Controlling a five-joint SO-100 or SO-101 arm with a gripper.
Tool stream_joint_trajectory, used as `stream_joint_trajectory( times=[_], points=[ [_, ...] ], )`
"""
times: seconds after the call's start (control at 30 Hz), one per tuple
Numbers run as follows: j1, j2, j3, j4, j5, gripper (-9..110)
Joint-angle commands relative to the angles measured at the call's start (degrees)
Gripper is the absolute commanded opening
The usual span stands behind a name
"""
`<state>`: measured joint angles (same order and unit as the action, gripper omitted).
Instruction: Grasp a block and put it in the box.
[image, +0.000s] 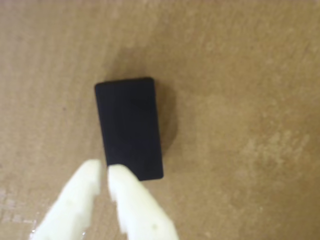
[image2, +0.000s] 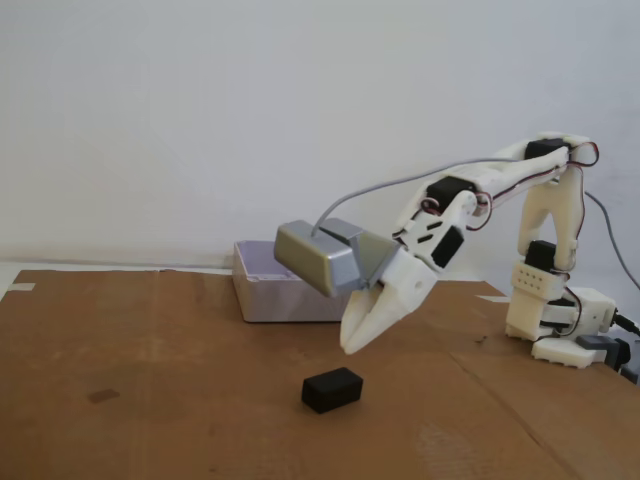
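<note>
Wrist view looks straight down on the black block (image: 129, 128), which lies flat on the brown cardboard (image: 240, 100), its long side running away from the camera; the gripper (image: 104, 172) shows its two white fingers nearly together, only a thin slit between them, tips over the block's near end. That centring suggests the arm is lining up for a grasp, though the jaws would need to spread first. In the fixed view the block (image2: 332, 389) sits in front of the box (image2: 282, 288) and well apart from it, untouched. From its base (image2: 560, 325) the arm reaches out and angles downward, gripper (image2: 352, 344) hovering just above the block.
</note>
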<state>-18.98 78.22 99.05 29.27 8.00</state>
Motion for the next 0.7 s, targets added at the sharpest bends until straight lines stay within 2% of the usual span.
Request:
stream_joint_trajectory(
  times=[0.0,0.53,0.67],
  points=[
    [0.4,2.1,-6.5,-2.7,-0.7,0],
    [3.0,3.0,-6.5,-2.6,-4.6,0],
    [3.0,3.0,-6.5,-2.6,-4.6,9]
  ],
)
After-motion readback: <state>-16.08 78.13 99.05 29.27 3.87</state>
